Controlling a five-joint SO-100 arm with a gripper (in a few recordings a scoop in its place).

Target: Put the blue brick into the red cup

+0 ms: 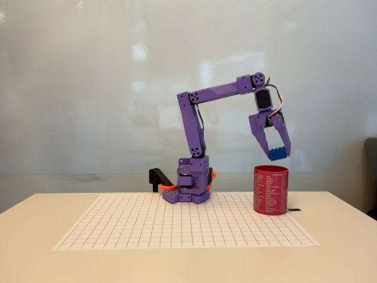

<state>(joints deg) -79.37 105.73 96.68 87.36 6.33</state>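
Open air separates the gripper (277,148), clamped on the blue brick (278,154), from the red cup (271,190) mouth just below, while the gridded sheet (177,221) on the surface (35,247) lies bare left of the cup.

One blue brick (278,153), one red cup (271,190).

Fixed view: table-height, frontal, mid-distance, facing arm (197,127) and whiteboard wall (88,88).

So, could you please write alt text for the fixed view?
A purple robot arm's gripper holds a blue brick in the air just above an upright red cup, which stands at the right edge of a white grid mat on a pale table.
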